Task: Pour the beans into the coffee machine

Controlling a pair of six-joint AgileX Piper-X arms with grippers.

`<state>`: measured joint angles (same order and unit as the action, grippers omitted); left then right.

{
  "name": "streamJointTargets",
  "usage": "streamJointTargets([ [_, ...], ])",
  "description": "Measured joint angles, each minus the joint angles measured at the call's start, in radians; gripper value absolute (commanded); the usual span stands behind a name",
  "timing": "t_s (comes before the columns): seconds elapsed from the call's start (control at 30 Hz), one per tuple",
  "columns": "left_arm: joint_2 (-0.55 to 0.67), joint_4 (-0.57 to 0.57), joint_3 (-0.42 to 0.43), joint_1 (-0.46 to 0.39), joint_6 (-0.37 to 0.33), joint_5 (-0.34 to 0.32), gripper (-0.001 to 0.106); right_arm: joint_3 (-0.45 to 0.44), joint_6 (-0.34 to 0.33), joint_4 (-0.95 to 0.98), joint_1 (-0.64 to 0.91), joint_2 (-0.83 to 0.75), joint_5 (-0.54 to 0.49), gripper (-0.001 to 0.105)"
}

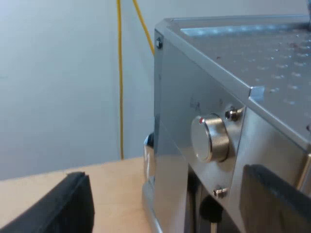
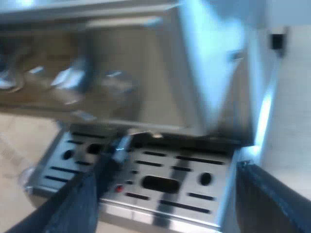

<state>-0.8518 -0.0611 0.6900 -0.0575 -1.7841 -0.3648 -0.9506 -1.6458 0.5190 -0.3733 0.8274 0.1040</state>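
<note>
The espresso machine (image 1: 170, 97) stands close in the left wrist view, seen at a side corner, with a round metal knob (image 1: 210, 138) and a perforated top plate (image 1: 272, 63). My left gripper (image 1: 165, 199) is open beside that corner, its fingers (image 1: 63, 204) wide apart with nothing held. In the blurred right wrist view I face the machine's front (image 2: 146, 73) and its slotted drip tray (image 2: 194, 167). A dark handle (image 2: 111, 162) reaches down over the tray, with a red spot (image 2: 118, 188) near its end. My right gripper (image 2: 165, 194) is open just above the tray and holds nothing.
The machine stands on a pale wooden table (image 1: 112, 184). Behind it is a plain light wall (image 1: 58, 73) with two yellow cables (image 1: 120, 73) running down it. Pale table surface (image 2: 291, 126) lies beside the machine in the right wrist view.
</note>
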Motion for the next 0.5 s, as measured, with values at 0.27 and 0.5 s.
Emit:
streamJointTargets([
  [0.27,0.000,-0.076,0.032,0.000,0.003,0.031,0.065,-0.034,-0.058,0.094,0.186,0.000,0.064,0.062],
  [0.5,0.090,-0.166,0.036,0.000,0.005,0.091,0.065,-0.069,-0.190,0.203,0.317,-0.002,0.066,0.062],
])
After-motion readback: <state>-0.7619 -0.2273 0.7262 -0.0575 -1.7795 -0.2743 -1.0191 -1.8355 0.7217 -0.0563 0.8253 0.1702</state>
